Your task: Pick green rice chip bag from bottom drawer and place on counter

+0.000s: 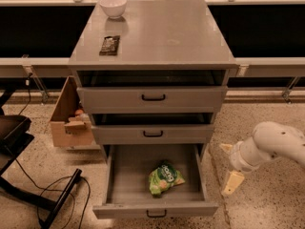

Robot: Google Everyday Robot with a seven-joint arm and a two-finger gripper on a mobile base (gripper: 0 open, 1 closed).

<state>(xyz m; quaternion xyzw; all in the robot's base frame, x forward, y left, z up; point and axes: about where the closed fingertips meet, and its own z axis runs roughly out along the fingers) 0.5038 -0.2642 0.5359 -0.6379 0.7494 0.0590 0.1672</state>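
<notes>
Gripper (225, 170) at lower right, outside the cabinet, above the speckled floor (267, 209) and roughly level with the bottom drawer (190, 209). Fingers spread wide, holding nothing: one cream finger pointing down, the other up and to the left. White arm (271, 144) entering from the right edge.

Bag (164, 178) noted inside the bottom drawer, right of centre and towards the front, lying crumpled on the drawer floor. Green, with white lettering. Located left of the gripper, with the drawer's right wall between the two. Well apart, no contact.

Bottom drawer pulled fully out, black handle at the front. No other contents seen in it.

Middle drawer (152, 133) and top drawer (152, 98) far less extended, each with a dark gap above its front and a black handle.

Counter (167, 37) grey and slightly glossy. White bowl (113, 6) at the back left corner; dark flat packet (109, 45) in front of it, near the left edge.

Left of the cabinet: open cardboard box (66, 123) on the floor, just beside the cabinet. Further left, a black chair base (52, 202) with a loose cable (28, 180).
</notes>
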